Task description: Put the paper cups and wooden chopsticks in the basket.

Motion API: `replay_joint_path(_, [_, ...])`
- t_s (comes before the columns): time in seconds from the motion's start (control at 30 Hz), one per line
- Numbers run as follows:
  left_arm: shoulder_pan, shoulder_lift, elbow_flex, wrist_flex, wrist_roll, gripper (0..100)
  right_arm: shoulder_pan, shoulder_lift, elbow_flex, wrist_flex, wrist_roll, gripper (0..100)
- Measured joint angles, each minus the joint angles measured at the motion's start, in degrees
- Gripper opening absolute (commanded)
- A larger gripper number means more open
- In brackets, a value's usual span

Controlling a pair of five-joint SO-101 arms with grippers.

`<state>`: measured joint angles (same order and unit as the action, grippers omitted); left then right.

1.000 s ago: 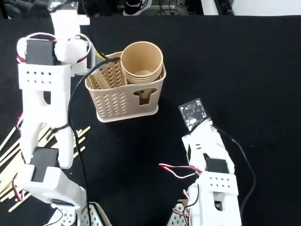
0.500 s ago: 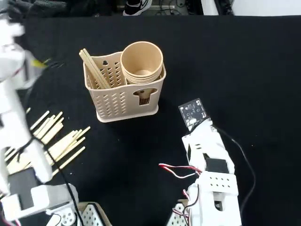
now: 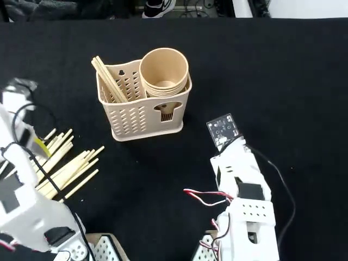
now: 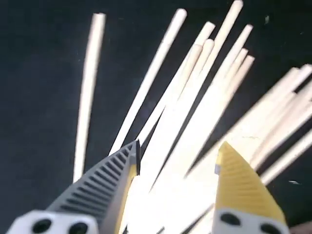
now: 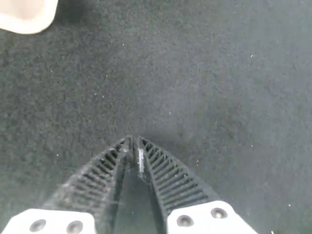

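We are seeing the left gripper (image 4: 179,148) partly open, holding nothing, over loose pale wooden chopsticks (image 3: 65,163) by the black table's (image 3: 283,81) left edge. The right gripper (image 5: 132,146) is sitting closed and empty. Stacked tan paper cups (image 3: 163,68) and more chopsticks (image 3: 109,79) are standing in the beige perforated plastic basket (image 3: 144,117).
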<state>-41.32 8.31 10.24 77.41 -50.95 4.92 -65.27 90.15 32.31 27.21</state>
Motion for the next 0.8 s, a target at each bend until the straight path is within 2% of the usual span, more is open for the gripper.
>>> replay_joint_path(0.1, [0.0,5.0,1.0,-5.5,-3.2,26,0.0,0.0,0.1,0.0,0.0,1.3])
replay_joint_path(0.2, [0.0,9.0,1.0,-7.0,-6.9,25,0.0,0.0,0.1,0.0,0.0,1.3])
replay_joint_path(0.4, [0.2,13.5,0.6,-9.9,-9.8,3,0.0,0.0,0.1,0.0,0.0,1.3])
replay_joint_path(0.7, [0.4,14.2,1.7,-9.1,-9.8,3,0.0,0.0,0.1,0.0,0.0,1.3])
replay_joint_path(0.8, [1.1,14.2,-0.3,-6.1,-9.8,3,0.0,0.0,0.1,0.0,0.0,1.3])
